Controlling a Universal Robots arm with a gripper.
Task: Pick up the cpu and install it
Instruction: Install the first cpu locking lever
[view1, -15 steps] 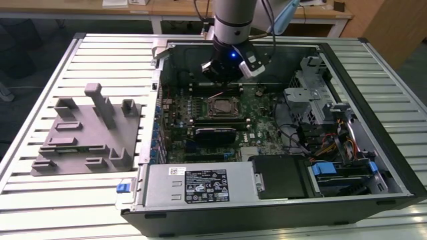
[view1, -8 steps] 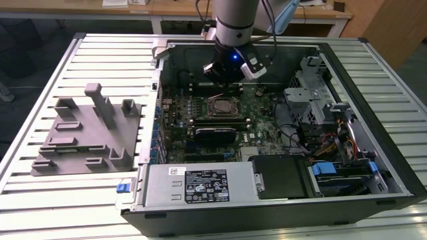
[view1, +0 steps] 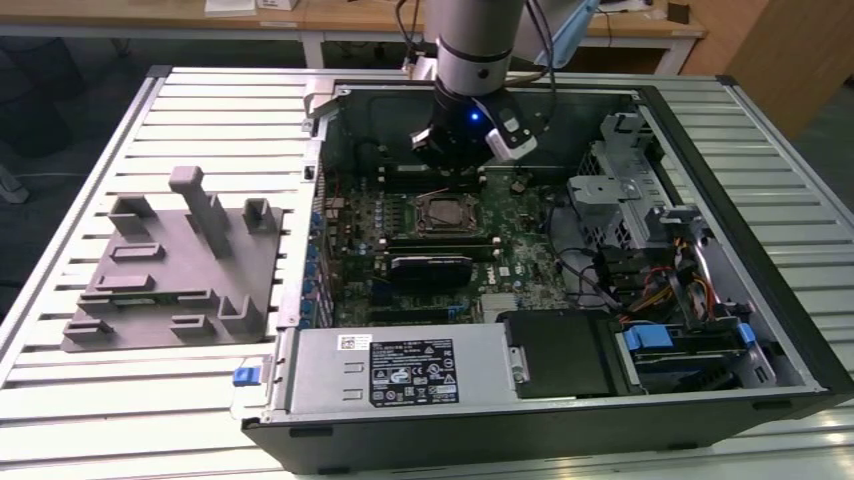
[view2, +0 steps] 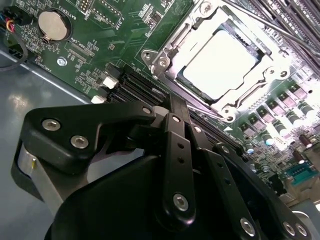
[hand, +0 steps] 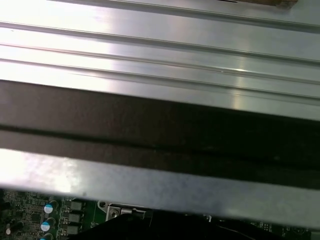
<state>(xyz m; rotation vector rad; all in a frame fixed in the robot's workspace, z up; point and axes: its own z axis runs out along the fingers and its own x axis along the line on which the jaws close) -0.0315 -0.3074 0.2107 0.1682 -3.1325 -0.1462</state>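
Open computer case (view1: 561, 400) on a ribbed metal table (view1: 120, 390)

A: Count for the log?

B: One open computer case (view1: 747, 300) on the slatted table (view1: 80, 380). One grey moulded tray (view1: 174, 270) beside it. One motherboard (view1: 521, 260), one socket (view1: 445, 212), and one cpu (view2: 222, 62) seated in it.

A: And on your end?

B: One gripper (view1: 451, 160) of mine. One coin cell (view2: 52, 25) in my second wrist view. One power supply (view1: 400, 370).
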